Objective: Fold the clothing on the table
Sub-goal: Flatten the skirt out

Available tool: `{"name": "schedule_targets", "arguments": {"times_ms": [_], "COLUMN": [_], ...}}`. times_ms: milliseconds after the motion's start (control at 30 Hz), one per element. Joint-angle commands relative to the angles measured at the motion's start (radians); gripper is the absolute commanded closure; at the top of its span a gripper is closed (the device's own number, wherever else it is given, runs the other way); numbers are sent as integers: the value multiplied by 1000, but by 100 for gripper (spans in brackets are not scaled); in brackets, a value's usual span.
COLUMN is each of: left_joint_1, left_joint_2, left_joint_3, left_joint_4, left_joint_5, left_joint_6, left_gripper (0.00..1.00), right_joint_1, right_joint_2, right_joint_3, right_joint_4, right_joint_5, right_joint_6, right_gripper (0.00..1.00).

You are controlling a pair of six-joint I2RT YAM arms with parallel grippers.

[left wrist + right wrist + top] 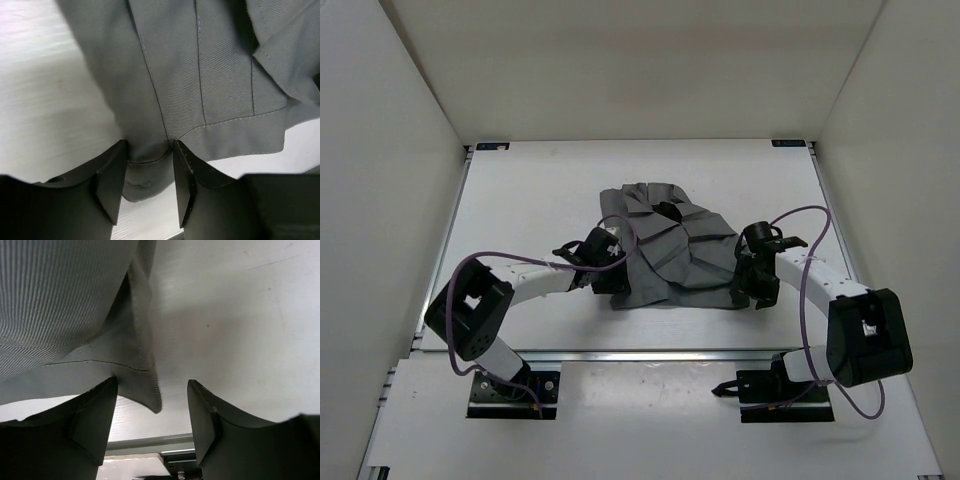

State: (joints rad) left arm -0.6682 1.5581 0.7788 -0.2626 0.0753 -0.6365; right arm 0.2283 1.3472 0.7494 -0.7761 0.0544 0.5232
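– What is the clothing (665, 250) seen to be made of?
– Woven grey cloth. A fine diagonal rib is shown in the left wrist view. The surface is matt, stitched seams are run across it, and sharp creases are pressed in.
– And the table (520, 200)?
– A smooth white top is seen, with a faint sheen and a few thin scuff marks. Its rail (620, 352) looks like bare, dull silver metal.
– How are the fingers (110, 185) finished?
– Matt black, seemingly of plastic. Their faces are smooth, and a slightly toothed edge is noted on one inner side.
– The walls (380, 200)?
– Plain matt white is shown; the material cannot be told.
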Motion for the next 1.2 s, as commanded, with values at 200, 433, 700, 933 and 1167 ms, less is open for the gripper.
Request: {"name": "schedule_targets", "arguments": {"times_ms": [200,433,700,933,1167], "left_joint_1": [-21,83,183,294,366], "left_joint_2": [147,27,-228,-366,-184], "left_joint_3": [81,391,643,629,778], "left_joint_4": [33,-180,-432,-423,-383], "left_joint_5": [191,129,29,60,103], "left_joint_6": [27,118,121,77,100], "left_gripper": [100,100,100,100,100], "right_joint_1": [45,48,29,-59,6], "right_joint_2": [49,-66,-406,-485,-223], "right_joint_3": [13,277,435,479,596], "right_joint_4": [75,-15,92,100,184], "right_joint_5": [-91,-123,-131,-247,-249], "right_joint_6": [-17,-89,-71,-65,-118], "right_gripper": [100,100,100,100,100]}}
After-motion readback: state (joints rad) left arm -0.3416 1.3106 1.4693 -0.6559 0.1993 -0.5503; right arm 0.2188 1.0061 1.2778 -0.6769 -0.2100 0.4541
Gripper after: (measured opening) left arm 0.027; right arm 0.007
